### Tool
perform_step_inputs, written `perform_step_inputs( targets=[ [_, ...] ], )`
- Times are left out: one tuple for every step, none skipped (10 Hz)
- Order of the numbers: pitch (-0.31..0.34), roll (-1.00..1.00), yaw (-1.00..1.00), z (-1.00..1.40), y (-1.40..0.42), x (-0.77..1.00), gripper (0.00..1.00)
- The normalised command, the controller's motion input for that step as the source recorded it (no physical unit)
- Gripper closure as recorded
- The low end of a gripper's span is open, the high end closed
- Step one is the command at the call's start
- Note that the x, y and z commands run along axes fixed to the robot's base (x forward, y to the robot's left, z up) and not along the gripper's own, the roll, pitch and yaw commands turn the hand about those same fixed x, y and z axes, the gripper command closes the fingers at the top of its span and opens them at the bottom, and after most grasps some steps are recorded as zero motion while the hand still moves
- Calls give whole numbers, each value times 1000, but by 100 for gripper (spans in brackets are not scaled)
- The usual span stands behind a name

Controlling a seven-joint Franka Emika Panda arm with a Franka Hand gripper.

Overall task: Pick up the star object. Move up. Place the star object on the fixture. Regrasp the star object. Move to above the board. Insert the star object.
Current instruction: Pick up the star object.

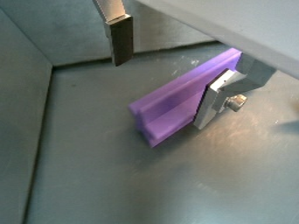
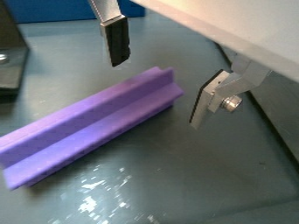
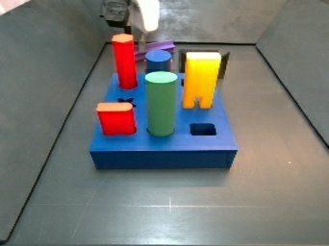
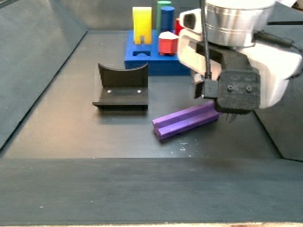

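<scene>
Purple and long, the star lies flat on the grey floor and fills the lower left of a wrist view, its ridges running from the lower left corner up toward the centre. Both wrist views show the gripper straddling one end of it with the jaws wide apart. One finger hangs clear of the star near the top of the frame, while the other finger sits just beside the star's end; whether it touches is hard to tell there. Seen from the other wrist camera, that finger hangs clear of the star at the upper left, and its partner hangs over the star at the right.

At the centre of a side view, the star rests on the floor with the gripper low over its right end, the white arm filling the upper right. Left of the star stands the fixture, apart from it. Behind, at the top of the frame, is the board.

Looking from the opposite side, the board occupies the middle, carrying a red peg, a green cylinder, a yellow arch, a blue cylinder and a red block. A sliver of the star shows behind them, below the gripper at the top.
</scene>
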Motion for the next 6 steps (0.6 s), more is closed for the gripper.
perform_step_inputs(
  targets=[
    [-70,-487,-191,-180,100,-11,0],
    [0,-264,-220,-597,14,106,0],
    [0,-147,-169,-823,11,317,0],
    [-3,-133,-100,-854,43,466,0],
    [-29,-149,-103,-826,29,497,0],
    [-51,-153,-103,-811,17,526,0]
  ],
)
